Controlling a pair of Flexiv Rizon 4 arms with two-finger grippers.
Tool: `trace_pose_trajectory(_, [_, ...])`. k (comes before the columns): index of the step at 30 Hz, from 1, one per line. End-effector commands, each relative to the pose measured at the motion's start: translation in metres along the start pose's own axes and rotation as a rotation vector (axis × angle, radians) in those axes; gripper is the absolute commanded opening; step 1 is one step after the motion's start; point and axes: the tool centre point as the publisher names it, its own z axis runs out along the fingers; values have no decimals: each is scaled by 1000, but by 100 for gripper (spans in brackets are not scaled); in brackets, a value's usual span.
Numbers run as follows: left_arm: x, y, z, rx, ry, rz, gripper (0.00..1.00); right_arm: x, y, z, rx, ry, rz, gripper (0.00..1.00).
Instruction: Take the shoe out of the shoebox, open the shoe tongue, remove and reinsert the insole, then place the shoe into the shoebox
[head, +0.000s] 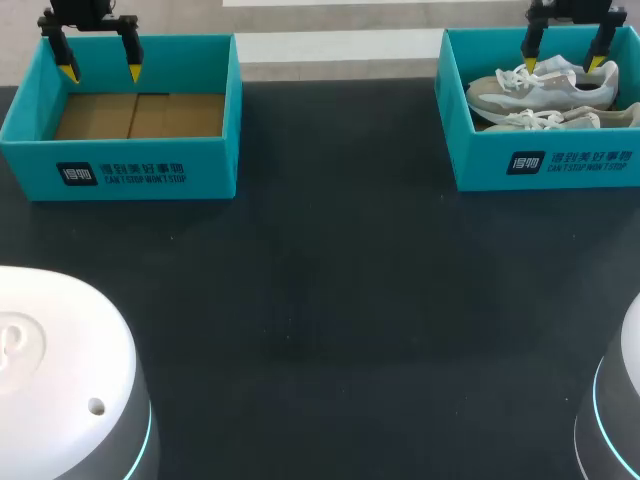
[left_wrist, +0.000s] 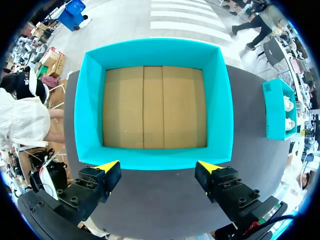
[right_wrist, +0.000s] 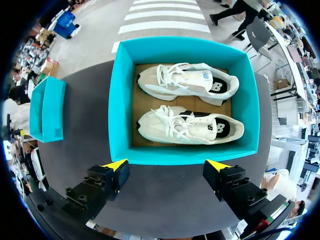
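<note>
The right shoebox (head: 480, 160) runs off the head view's right edge; its near wall hides part of the near shoe (head: 560, 118). Both arms are cut off above the left gripper (head: 101, 72) and right gripper (head: 563, 64).
</note>
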Motion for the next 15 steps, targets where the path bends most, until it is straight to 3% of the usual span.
trace_pose_trajectory(1, [0,0,0,0,0,0,100,0,0,0,0,0,0,100])
trace_pose_trajectory(7, [0,0,0,0,0,0,100,-7,-1,2,1,6,14,100])
trace_pose_trajectory(15, [0,0,0,0,0,0,100,-60,5,14,-41,-51,96,100])
